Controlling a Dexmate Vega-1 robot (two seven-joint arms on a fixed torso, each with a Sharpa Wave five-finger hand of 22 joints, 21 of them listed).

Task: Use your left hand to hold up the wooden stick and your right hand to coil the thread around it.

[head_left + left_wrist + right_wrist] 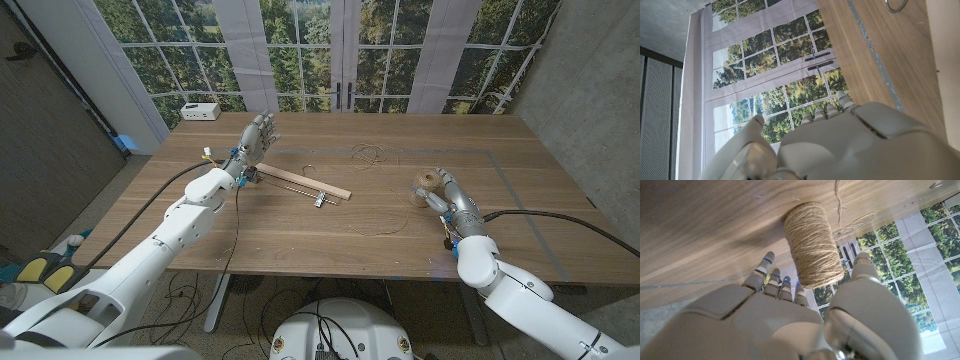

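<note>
Stick [308, 186] lies flat mid-desk, left hand [255, 138] spread above its far-left end, holding nothing. Right hand [437, 193] cups the twine spool [812, 245]. Best grab low, then tilt upright.

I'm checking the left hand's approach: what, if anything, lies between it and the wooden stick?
Nothing visible. The left hand hovers open just beyond the wooden stick's near end, with only bare table between them. The twine spool sits far off by the right hand.
</note>
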